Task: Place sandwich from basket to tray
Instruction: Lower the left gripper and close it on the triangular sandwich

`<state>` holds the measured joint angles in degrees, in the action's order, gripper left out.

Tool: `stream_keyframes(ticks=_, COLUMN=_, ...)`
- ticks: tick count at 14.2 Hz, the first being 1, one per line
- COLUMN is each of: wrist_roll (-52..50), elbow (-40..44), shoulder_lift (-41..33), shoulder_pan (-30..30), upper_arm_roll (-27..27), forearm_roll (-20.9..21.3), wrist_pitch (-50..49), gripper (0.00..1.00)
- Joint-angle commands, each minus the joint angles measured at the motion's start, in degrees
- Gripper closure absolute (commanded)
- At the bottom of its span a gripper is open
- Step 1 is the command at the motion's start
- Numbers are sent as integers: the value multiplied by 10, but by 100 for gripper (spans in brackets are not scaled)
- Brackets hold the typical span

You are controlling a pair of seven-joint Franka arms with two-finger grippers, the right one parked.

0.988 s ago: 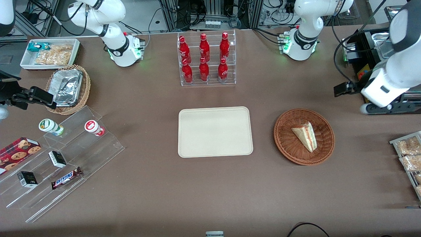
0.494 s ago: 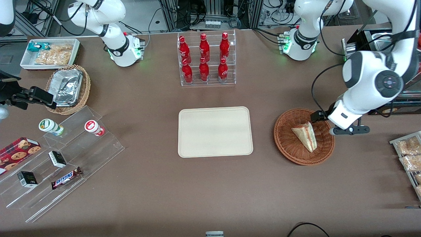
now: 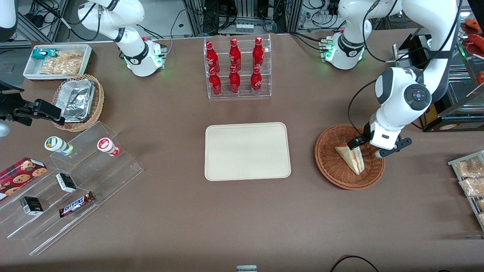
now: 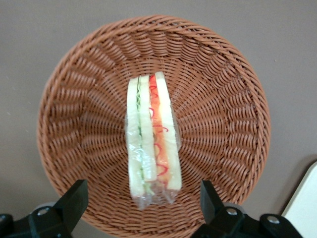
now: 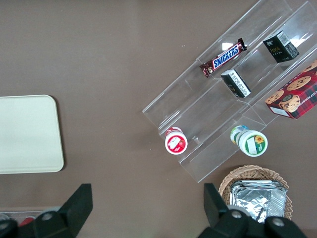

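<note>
- Nearest the front camera: the sandwich (image 3: 351, 158) lies in the basket (image 3: 332, 172), on its side, in clear wrap; cut edge with red, pink and green layers faces up in the wrist view (image 4: 151, 144).
- Handling, our judgement: light, soft bread, easily crushed; the film looks slippery. We would grip across the two bread faces near the thick end, with mild force, not on the thin tip.
- The end effector (image 3: 366, 148) hangs over the basket, just above the sandwich's wider end. Its fingers (image 4: 74, 201) are spread, one on each side of the wedge, not touching it.
- The tray (image 3: 247, 130) sits on the worktop (image 3: 242, 219) well apart from the basket, toward the parked arm's end, with nothing on it.
- Farther off: the rack of red bottles (image 3: 235, 68).
- Change since half a second ago: the end effector has moved down to a spot over the sandwich, and the wrist has turned. A second ago it was higher still. Sandwich, basket and tray have not shifted.
</note>
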<state>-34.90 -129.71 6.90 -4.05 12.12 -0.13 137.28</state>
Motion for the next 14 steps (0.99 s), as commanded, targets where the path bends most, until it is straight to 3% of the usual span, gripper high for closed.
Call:
stream_keyframes(ticks=1, wrist_roll=-27, elbow=-1, shoulder_lift=21, shoulder_pan=4, upper_arm_roll=-1, forearm_roll=-1, wrist_pitch=18, gripper=0)
stream_keyframes(ticks=5, wrist_roll=-28, elbow=1, shoulder_lift=64, shoulder_pan=3, upper_arm_roll=-2, forearm_roll=0, wrist_pitch=55, gripper=0)
stream_keyframes(ticks=6, wrist_roll=-29, elbow=2, shoulder_lift=71, shoulder_pan=2, upper_arm_roll=-2, forearm_roll=0, wrist_pitch=58, gripper=15)
stream_keyframes(ticks=7, wrist_roll=-33, elbow=3, shoulder_lift=71, shoulder_pan=2, upper_arm_roll=-3, forearm_roll=-1, wrist_pitch=58, gripper=68)
stream_keyframes(ticks=8, wrist_roll=-35, elbow=4, shoulder_lift=70, shoulder_pan=1, upper_arm_roll=-3, forearm_roll=-1, wrist_pitch=57, gripper=89)
stream_keyframes(ticks=11, wrist_roll=-32, elbow=14, shoulder_lift=68, shoulder_pan=3, upper_arm_roll=-3, forearm_roll=4, wrist_pitch=52, gripper=99)
stream_keyframes(ticks=14, wrist_roll=29, elbow=48, shoulder_lift=61, shoulder_pan=9, upper_arm_roll=2, forearm_roll=6, wrist_pitch=0, gripper=100)
